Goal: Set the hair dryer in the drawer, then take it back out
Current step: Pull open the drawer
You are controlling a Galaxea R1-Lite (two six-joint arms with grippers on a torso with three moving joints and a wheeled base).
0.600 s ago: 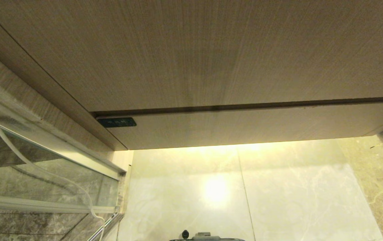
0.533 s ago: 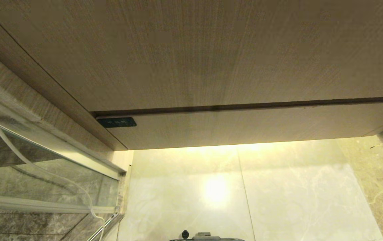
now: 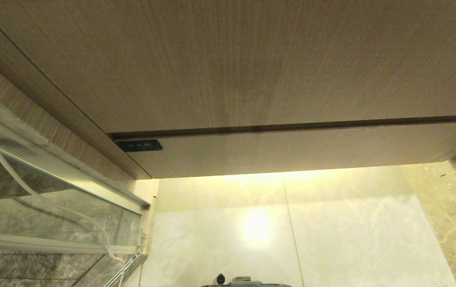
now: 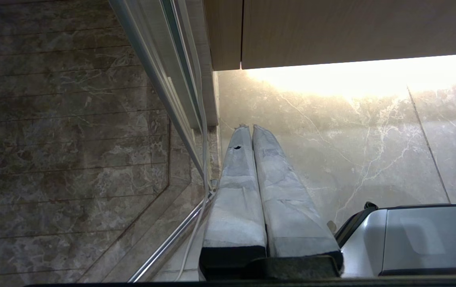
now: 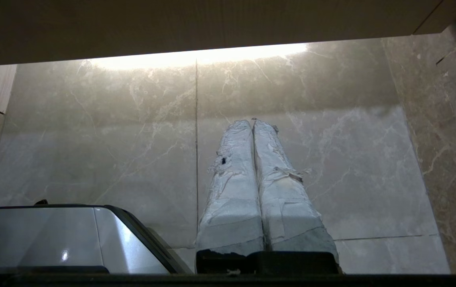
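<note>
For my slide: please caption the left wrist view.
Left gripper shut, hanging over marble floor beside glass partition.

ahead: closed wood cabinet front (image 3: 252, 79) | below: open floor (image 3: 351, 231)

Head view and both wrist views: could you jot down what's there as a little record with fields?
Cabinet: wood-grain cabinet overhead, dark seam across its front, closed
Label: small dark label below the seam
Floor: pale marble floor, lit under the cabinet
Glass: glass partition on the left
Left gripper: shut, empty, pointing at floor
Right gripper: shut, empty, pointing at floor
Hair dryer: not in view
</note>
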